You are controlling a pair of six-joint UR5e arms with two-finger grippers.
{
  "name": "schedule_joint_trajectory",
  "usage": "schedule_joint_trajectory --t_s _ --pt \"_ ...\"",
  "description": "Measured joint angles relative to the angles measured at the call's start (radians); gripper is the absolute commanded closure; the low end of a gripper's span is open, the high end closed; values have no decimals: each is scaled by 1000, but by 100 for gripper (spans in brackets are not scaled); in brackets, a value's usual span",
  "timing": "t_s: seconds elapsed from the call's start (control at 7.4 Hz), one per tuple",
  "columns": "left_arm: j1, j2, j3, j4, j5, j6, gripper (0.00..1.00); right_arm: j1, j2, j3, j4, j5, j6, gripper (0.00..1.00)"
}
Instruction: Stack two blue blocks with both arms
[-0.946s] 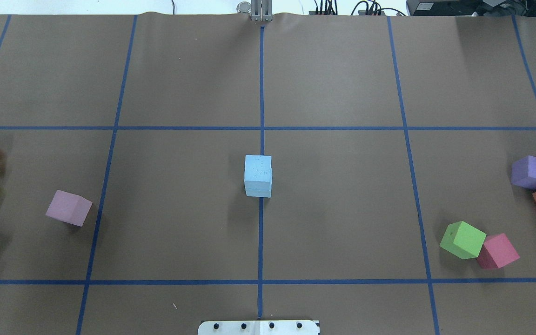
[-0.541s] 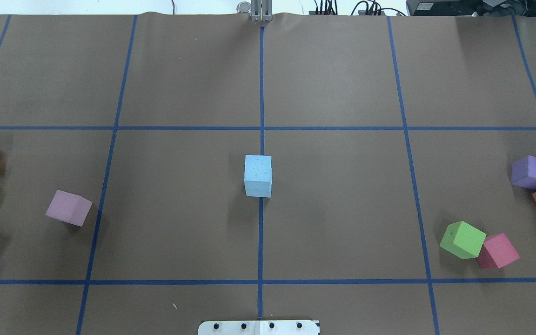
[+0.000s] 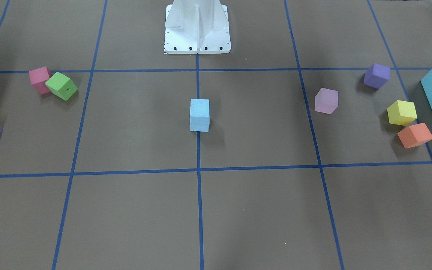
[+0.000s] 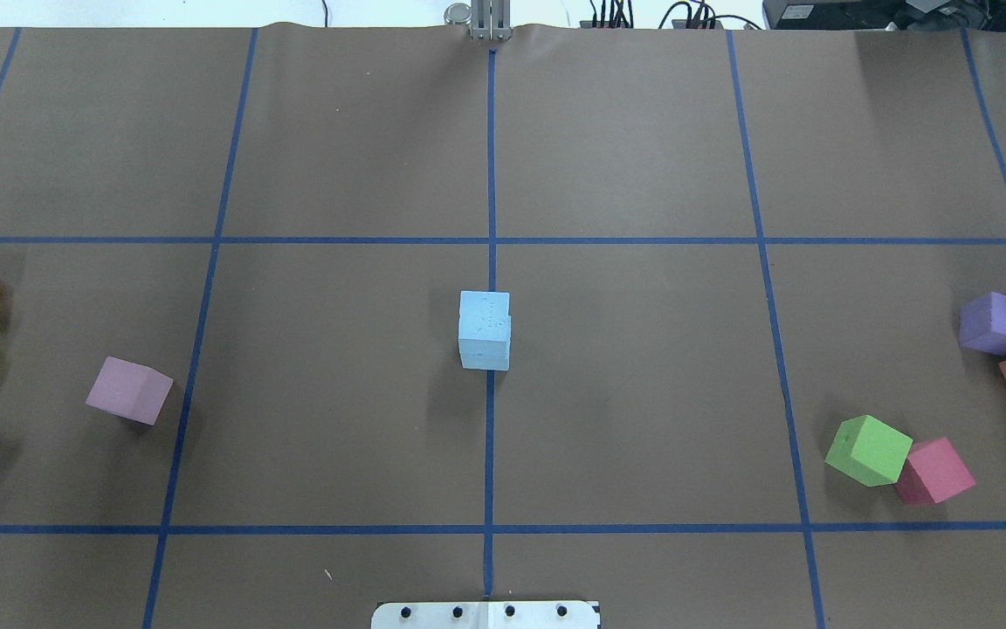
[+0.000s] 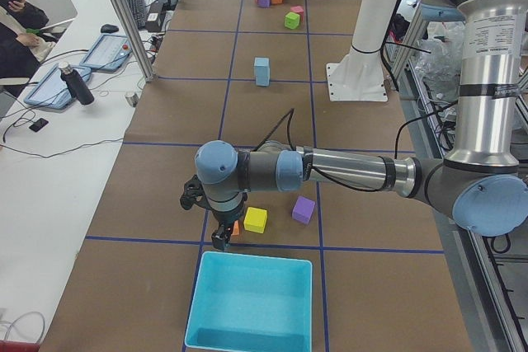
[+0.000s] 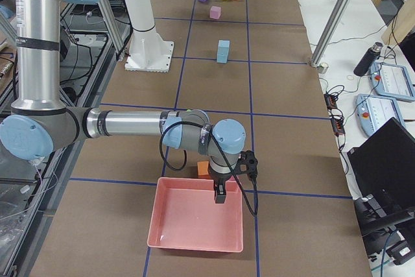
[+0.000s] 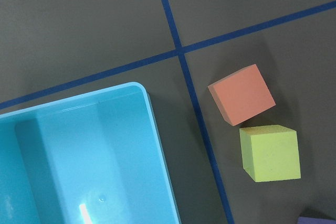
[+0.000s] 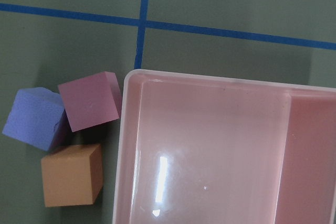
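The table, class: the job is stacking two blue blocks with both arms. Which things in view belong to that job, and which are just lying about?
Belong to the job:
blue blocks, stacked at the centre
left arm
right arm

Just lying about:
green cube
pink cube
lilac cube
yellow cube
turquoise bin
pink bin

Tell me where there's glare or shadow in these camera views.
Right wrist view: a bright glare streak on the floor of the pink bin. Left wrist view: a smaller glare spot low in the turquoise bin. Front-facing view: evenly lit, with only soft shadows beside the stacked blue blocks and the other cubes.
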Motion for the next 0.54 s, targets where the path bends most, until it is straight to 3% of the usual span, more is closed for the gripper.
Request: schedule_joint_trajectory --t_s 0.54 --pt "1 6 -1 0 -1 0 2 0 0 0 0 0 0 0"
